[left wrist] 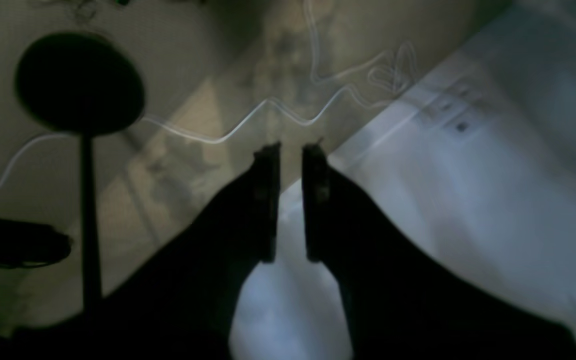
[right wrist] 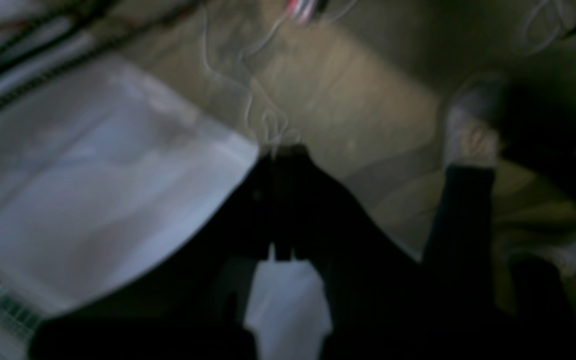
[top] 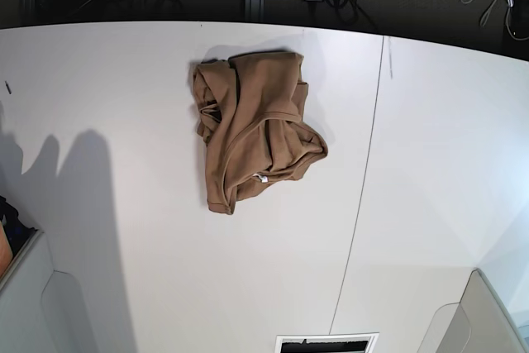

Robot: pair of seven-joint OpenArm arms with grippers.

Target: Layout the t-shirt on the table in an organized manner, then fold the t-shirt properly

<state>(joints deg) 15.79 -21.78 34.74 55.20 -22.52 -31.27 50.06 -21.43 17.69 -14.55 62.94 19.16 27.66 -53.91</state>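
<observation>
Left pincer point(left wrist: 291, 150) parted, empty — only base shows crumpled t-shirt point(top: 252, 126).

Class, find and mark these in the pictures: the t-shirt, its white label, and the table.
t-shirt point(top: 252, 126), base view, middle of the crumpled cloth.
label point(top: 262, 178), base view, small white tag near the lower hem.
table point(top: 107, 229), base view, bare white top.

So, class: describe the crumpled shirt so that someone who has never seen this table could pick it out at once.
Start with the wide white table, crossed by a thin dark seam. Left of that seam, toward the far edge, lies the t-shirt, bunched in a loose heap. It is the only cloth there: tan-brown, with stitched hems and a small white label near its lower edge.
</observation>
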